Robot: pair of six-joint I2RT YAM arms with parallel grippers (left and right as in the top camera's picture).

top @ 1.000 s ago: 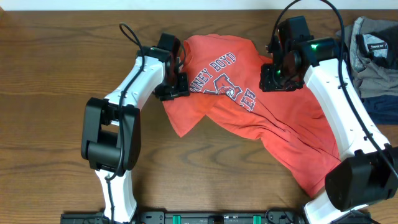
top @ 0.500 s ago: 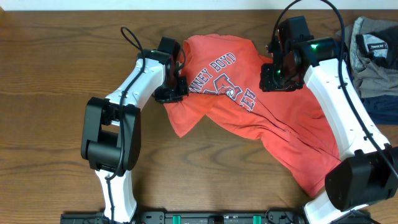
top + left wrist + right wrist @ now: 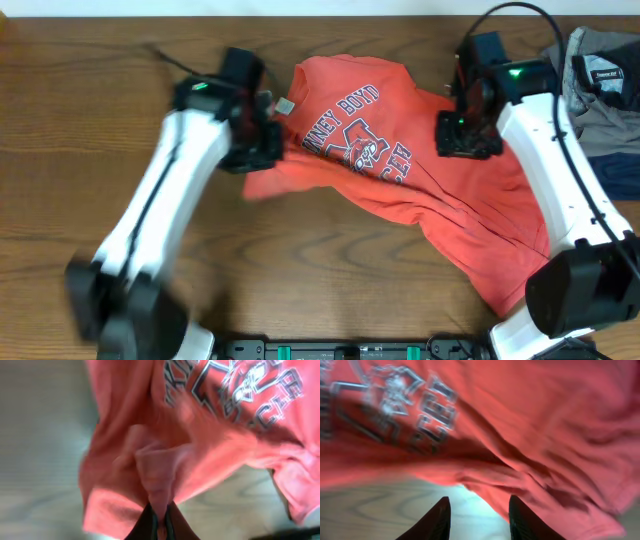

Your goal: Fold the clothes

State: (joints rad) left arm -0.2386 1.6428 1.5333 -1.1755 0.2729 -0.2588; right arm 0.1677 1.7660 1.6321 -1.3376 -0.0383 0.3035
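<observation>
The clothes, a coral-red T-shirt (image 3: 400,190) with white-and-dark lettering, lie crumpled across the middle of the wooden table. At the shirt's left edge my left gripper (image 3: 262,150) is shut on it. The left wrist view shows a pinched fold of the red cloth (image 3: 150,460) running down into the closed left gripper (image 3: 161,522). My right gripper (image 3: 467,140) hovers over the shirt's upper right part. Seen from the right wrist, the right gripper (image 3: 479,502) is open, with bare table between its fingers and the shirt's hem (image 3: 530,420) just beyond them.
A pile of grey and navy garments (image 3: 600,90) lies at the table's far right, beside my right arm. Bare wood (image 3: 80,120) stretches to the left of the shirt and along the front edge.
My left gripper has shut on the shirt's left edge and swung to the left, dragging the cloth with it. The right gripper has shifted slightly right and toward the front.
</observation>
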